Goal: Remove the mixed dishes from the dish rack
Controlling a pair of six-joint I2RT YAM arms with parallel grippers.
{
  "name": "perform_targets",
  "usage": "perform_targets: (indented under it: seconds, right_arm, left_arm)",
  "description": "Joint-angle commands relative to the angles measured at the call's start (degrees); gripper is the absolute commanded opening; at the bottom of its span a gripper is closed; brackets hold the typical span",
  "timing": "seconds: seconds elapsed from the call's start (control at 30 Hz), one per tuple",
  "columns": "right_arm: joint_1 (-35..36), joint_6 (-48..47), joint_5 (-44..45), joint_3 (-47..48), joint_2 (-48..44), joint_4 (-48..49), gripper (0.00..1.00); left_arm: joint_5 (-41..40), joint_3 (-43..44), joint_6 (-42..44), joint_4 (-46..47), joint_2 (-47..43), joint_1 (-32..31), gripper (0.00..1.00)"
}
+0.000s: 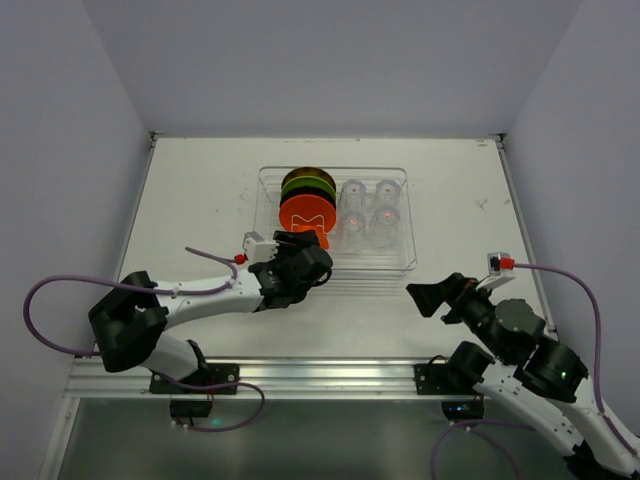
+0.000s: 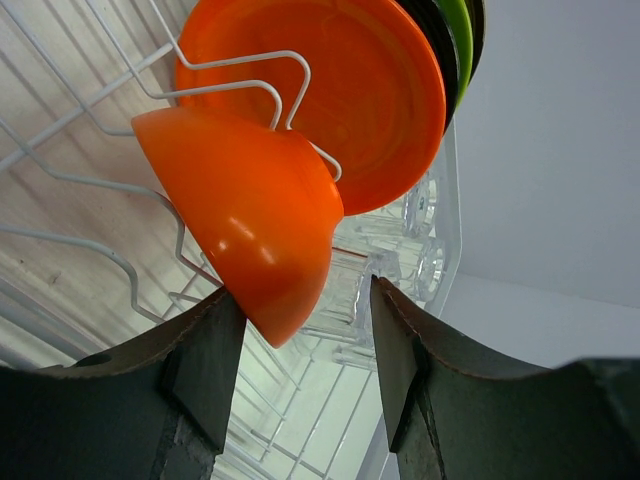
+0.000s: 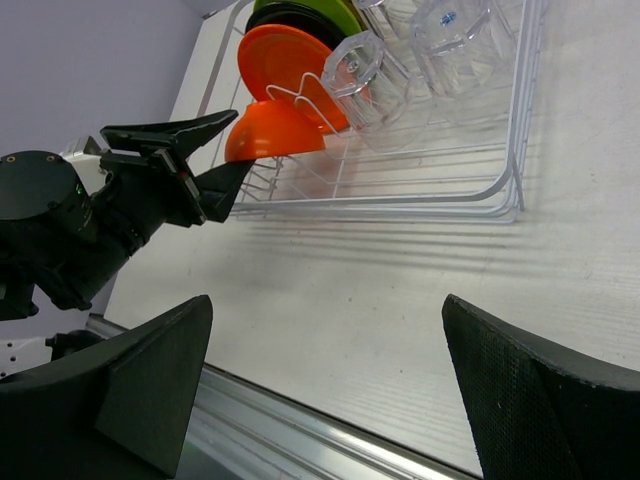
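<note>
The clear dish rack (image 1: pixel 262 180) stands mid-table. A small glossy orange bowl (image 2: pixel 250 215) leans on its wire dividers in front of an orange plate (image 2: pixel 370 90). Black and green plates (image 1: pixel 307 182) stand behind. Four clear glasses (image 1: pixel 368 210) fill the rack's right half. My left gripper (image 2: pixel 305 330) is open at the rack's near left edge. The bowl's lower rim sits between its fingers, close to the left one. In the right wrist view the bowl (image 3: pixel 275 130) lies between the left gripper's fingers (image 3: pixel 180 135). My right gripper (image 3: pixel 325 340) is open and empty over bare table, to the rack's near right.
The rack's near wire rim (image 3: pixel 400 205) lies between my right gripper and the glasses (image 3: pixel 365 65). A metal rail (image 1: pixel 330 375) runs along the table's near edge. Grey walls close the table on three sides.
</note>
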Motion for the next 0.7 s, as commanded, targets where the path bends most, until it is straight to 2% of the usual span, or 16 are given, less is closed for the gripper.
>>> perform_targets:
  seconds: [0.0, 0.27, 0.4, 0.67]
  right_arm:
    - [0.0, -0.9, -0.5, 0.1, -0.6, 0.9, 0.99]
    - [0.0, -1.1, -1.0, -0.2, -0.2, 1.4, 0.99]
    - [0.1, -1.2, -1.2, -0.3, -0.3, 1.5, 0.99]
    - [0.0, -1.6, -2.3, -0.7, 0.3, 2.2, 0.99]
  left_arm:
    - [-1.7, -3.7, -34.2, -9.1, 1.2, -0.5, 0.57]
    - [-2.1, -4.4, -34.0, -7.2, 1.7, -0.6, 0.57]
    - [-1.7, -4.6, -34.1, -7.0, 1.8, -0.7, 0.5]
    - [-2.9, -5.3, -34.2, -5.7, 2.7, -0.7, 0.5]
